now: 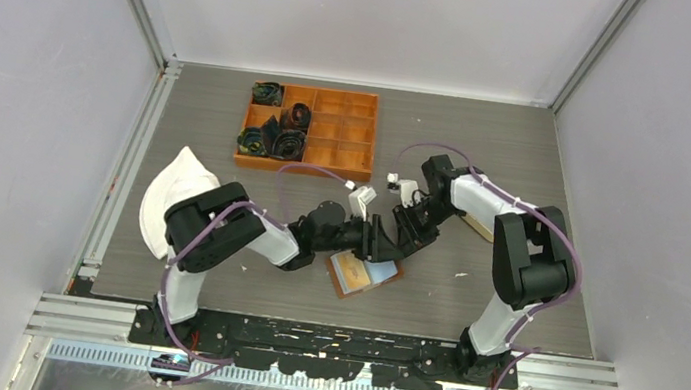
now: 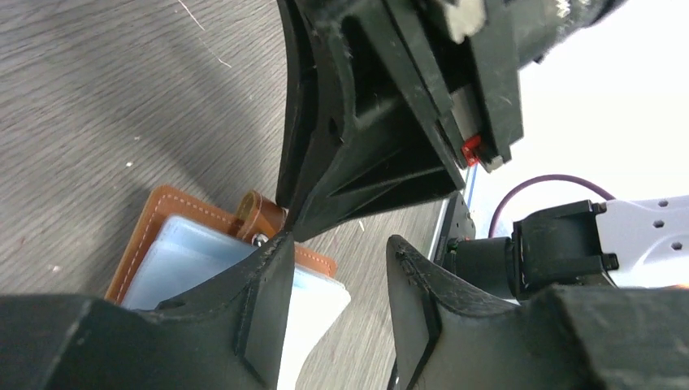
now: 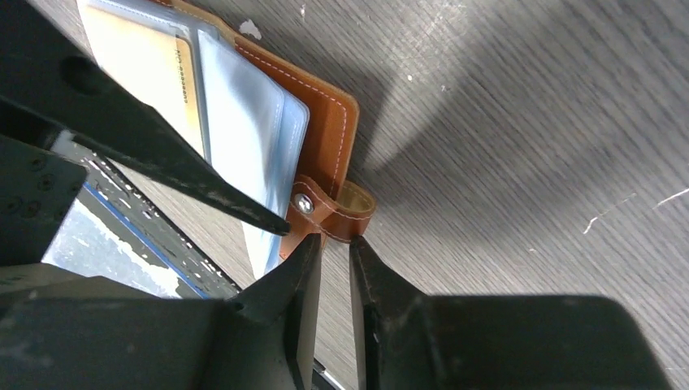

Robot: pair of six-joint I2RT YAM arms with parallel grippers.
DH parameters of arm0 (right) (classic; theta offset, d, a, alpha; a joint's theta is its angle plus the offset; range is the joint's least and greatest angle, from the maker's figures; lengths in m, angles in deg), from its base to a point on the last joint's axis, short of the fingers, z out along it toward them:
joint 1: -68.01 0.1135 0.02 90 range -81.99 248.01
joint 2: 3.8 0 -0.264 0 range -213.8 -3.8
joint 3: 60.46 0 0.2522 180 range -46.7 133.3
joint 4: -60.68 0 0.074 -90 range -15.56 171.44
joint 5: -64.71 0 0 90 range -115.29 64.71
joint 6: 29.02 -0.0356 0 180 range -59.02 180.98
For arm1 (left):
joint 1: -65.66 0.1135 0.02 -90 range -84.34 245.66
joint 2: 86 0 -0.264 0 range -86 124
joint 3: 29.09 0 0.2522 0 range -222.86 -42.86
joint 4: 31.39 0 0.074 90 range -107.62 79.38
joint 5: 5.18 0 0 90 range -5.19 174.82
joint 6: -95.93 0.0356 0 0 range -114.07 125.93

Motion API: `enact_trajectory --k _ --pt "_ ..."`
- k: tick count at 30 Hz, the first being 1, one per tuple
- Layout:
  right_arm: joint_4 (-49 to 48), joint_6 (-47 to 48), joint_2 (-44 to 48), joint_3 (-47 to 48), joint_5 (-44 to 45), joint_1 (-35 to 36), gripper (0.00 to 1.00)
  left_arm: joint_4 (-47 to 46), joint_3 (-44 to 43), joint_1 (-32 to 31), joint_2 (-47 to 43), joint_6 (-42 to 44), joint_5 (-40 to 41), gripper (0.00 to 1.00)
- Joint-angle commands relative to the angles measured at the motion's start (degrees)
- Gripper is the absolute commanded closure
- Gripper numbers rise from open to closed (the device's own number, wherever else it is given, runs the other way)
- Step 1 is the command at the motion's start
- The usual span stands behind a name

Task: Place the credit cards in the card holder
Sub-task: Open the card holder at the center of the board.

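The brown leather card holder (image 1: 363,274) lies open on the table, its clear bluish sleeves up. In the right wrist view (image 3: 325,122) a tan card (image 3: 150,69) sits inside one sleeve. My right gripper (image 3: 335,244) has its jaws nearly together, the tips slightly apart at the snap tab (image 3: 341,213). My left gripper (image 2: 337,272) is open, one finger (image 2: 260,301) resting over the sleeves' edge (image 2: 187,260), nothing between the jaws. Both grippers meet above the holder's far corner in the top view, left (image 1: 383,247) and right (image 1: 407,229). Loose cards are hidden, and the edge of a beige tray shows (image 1: 478,227) under the right arm.
An orange compartmented box (image 1: 328,142) with dark rolled items stands at the back. A white cap (image 1: 170,197) lies at the left, beside the left arm. The two arms cross close together over the table's middle.
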Motion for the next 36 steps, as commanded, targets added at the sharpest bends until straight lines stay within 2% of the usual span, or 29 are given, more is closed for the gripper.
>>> enact_trajectory --k 1,4,7,12,14,16,18,21,25,27,29,31,36 --pt "0.8 0.1 2.2 1.9 -2.1 -0.8 0.74 -0.8 2.6 0.2 -8.8 3.9 1.2 0.53" --pt "-0.8 -0.5 5.2 1.3 -1.3 -2.5 0.68 3.2 4.5 0.0 -15.0 6.8 2.1 0.53" --pt "-0.7 1.0 8.4 1.0 -4.5 -4.0 0.63 5.5 6.8 -0.2 -20.5 8.9 2.6 0.53" --pt "-3.7 2.4 16.3 -1.1 -6.6 -4.2 0.62 8.3 13.5 -0.2 -27.9 11.3 6.3 0.53" --pt "-4.4 4.6 19.4 -2.6 -11.1 -4.1 0.62 8.3 16.9 -0.1 -30.9 11.9 8.4 0.54" --pt "-3.1 9.5 21.3 -4.7 -19.4 -3.4 0.63 7.3 20.4 0.0 -33.3 12.3 10.5 0.55" --pt "-1.4 15.4 21.7 -6.5 -22.2 -0.7 0.63 5.7 23.6 0.1 -35.8 12.8 12.8 0.56" --pt "-2.3 18.3 19.6 -7.4 -15.9 5.1 0.67 5.5 26.7 0.2 -39.5 14.3 15.0 0.55" --pt "-5.9 16.3 15.2 -7.1 -3.7 12.8 0.75 6.5 29.0 0.4 -42.1 13.4 17.4 0.31" --pt "-6.8 15.2 12.5 -6.7 2.1 15.0 0.79 5.7 30.1 0.4 -42.1 12.7 16.5 0.29" --pt "-7.3 14.1 9.5 -6.0 8.2 16.2 0.81 3.4 31.2 0.4 -41.3 12.4 14.5 0.32" --pt "-7.1 12.7 6.6 -5.0 12.7 16.4 0.82 2.2 31.3 0.4 -40.1 11.3 13.3 0.40" --pt "-5.9 10.9 4.0 -3.3 13.8 16.3 0.82 4.6 27.8 0.5 -35.2 8.9 9.9 0.72"
